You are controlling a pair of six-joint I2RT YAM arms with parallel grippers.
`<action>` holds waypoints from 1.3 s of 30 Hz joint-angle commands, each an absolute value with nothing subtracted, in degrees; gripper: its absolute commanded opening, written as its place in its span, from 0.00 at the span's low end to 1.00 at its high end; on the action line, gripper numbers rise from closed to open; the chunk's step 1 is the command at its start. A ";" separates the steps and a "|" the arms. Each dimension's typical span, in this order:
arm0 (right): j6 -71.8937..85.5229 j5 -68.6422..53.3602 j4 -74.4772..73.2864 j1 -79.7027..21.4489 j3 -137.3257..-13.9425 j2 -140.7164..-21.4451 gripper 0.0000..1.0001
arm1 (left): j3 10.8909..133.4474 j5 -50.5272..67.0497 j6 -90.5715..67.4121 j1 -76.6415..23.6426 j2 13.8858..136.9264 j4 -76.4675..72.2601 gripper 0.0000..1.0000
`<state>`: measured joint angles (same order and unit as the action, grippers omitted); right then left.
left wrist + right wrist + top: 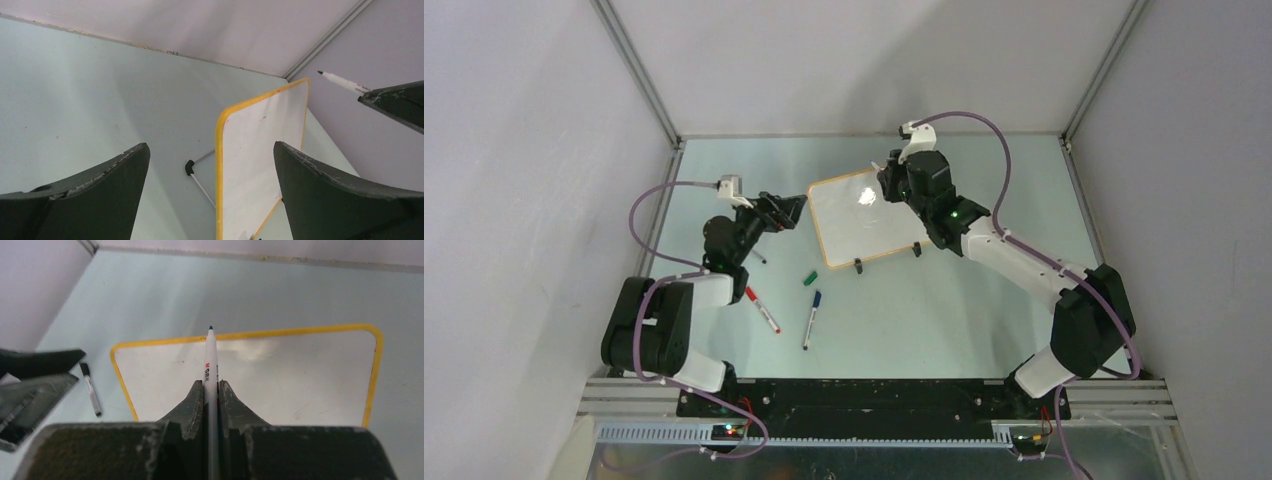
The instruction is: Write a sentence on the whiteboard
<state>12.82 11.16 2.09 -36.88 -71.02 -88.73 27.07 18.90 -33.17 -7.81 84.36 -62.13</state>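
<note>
Orange-framed whiteboard (864,222), from above: where are my fingers around it?

Your right gripper (886,178) hangs over its far edge. Your left gripper (796,208) sits just off its left edge, jaws spread wide.

And the count?

One whiteboard. Near its front edge lie one red marker (762,310), one blue marker (812,318) and one short green piece (810,278). One black-capped marker (757,257) lies off its left side.

Left wrist?

The whiteboard's left edge shows between your two parted fingers (110,192), beyond them and touching neither. One black clip foot (189,166) shows beside it.

Right wrist?

Your fingers are clamped on one white marker (211,365). Its dark tip lines up with the whiteboard's far frame edge, but I cannot tell whether it touches. The left gripper shows off the whiteboard's left side.
</note>
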 commanded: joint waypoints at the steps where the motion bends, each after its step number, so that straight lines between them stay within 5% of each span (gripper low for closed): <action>1: 23.38 21.88 6.80 -39.06 -71.29 -86.65 0.00 | 28.39 20.75 -34.89 -8.17 85.51 -65.88 0.99; 10: 20.72 39.45 6.88 -46.52 -71.29 -85.22 0.00 | 29.12 21.84 -36.43 -8.18 87.06 -67.13 0.99; 20: 7.74 3.94 3.48 -40.86 -71.76 -82.84 0.00 | 29.61 22.44 -36.14 -8.18 87.40 -66.39 0.99; 27: 14.55 -19.18 12.95 -31.41 -64.99 -82.63 0.00 | 30.38 23.34 -36.34 -8.23 88.11 -66.37 0.99; 39: 6.07 -3.60 12.21 -37.72 -64.80 -83.11 0.00 | 31.99 22.11 -35.13 -8.51 87.97 -60.74 0.99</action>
